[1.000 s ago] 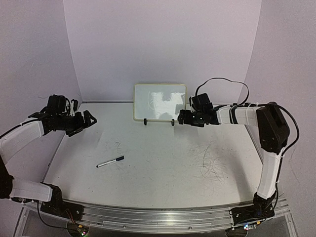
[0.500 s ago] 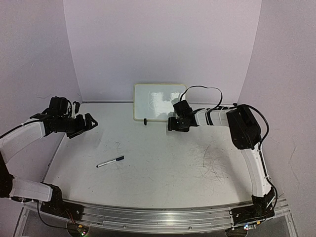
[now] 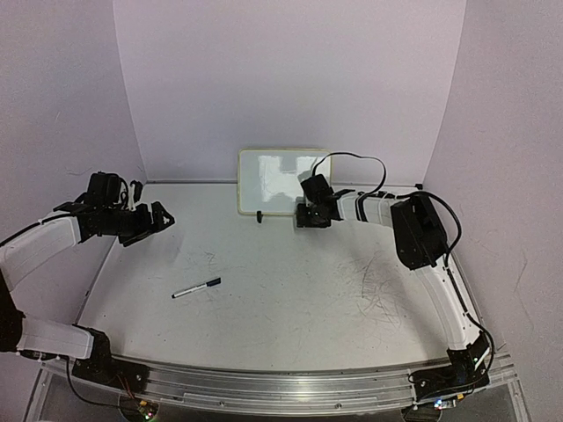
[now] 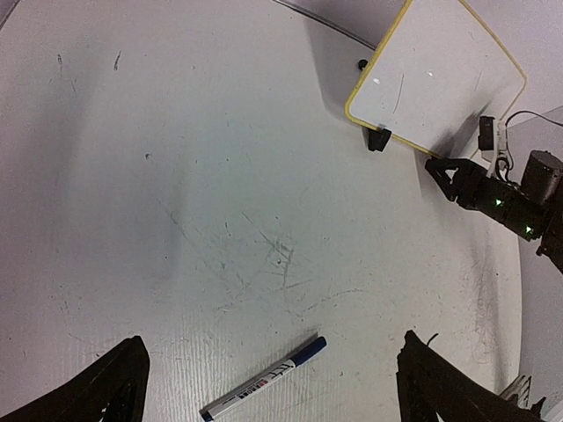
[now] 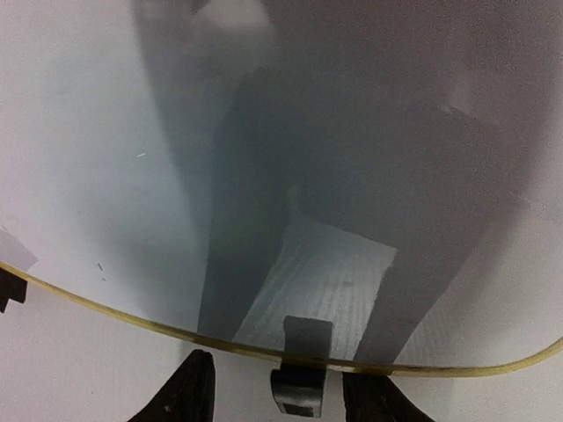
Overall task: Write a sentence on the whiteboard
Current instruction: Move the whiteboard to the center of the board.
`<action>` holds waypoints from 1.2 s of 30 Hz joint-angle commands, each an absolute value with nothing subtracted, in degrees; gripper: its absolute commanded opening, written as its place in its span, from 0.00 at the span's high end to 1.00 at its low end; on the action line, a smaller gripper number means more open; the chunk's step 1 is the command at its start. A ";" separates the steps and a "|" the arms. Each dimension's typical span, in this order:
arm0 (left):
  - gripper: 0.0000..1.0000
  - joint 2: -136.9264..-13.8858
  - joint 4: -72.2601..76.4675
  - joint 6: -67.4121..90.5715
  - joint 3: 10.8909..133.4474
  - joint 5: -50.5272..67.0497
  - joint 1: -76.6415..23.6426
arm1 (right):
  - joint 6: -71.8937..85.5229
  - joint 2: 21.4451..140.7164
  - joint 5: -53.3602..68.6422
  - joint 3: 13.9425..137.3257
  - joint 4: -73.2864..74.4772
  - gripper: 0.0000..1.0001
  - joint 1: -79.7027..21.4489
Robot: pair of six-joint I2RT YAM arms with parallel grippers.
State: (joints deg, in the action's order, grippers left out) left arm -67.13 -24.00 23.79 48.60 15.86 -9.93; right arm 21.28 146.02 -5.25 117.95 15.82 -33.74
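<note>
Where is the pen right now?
In the top view the pen lies flat on the table, left of the middle, nearer the left hand than the whiteboard at the back.

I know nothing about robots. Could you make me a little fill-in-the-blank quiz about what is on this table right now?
1. The marker lies loose on the ___.
2. The right gripper has its open fingers on either side of a black ___ under the whiteboard.
3. The whiteboard shows ___ readable words.
4. The left gripper is ___ and holds nothing.

Missing words: table; foot; no; open.
</note>
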 commanded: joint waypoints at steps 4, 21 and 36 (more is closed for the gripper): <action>0.01 -65.22 -22.13 22.76 48.60 15.74 -10.27 | 19.04 149.70 -8.97 124.81 20.10 0.70 -33.85; 0.01 -66.82 -22.14 23.40 51.63 16.62 -10.97 | 11.91 129.60 -9.66 98.17 13.15 1.00 -33.87; 0.01 -75.59 -21.05 21.21 54.19 15.17 -15.01 | 21.43 87.75 -8.79 39.66 -6.22 1.00 -41.54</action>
State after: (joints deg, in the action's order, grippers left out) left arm -73.54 -22.94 21.58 53.25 15.89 -13.11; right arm 17.88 93.21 -8.10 42.51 2.60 -36.63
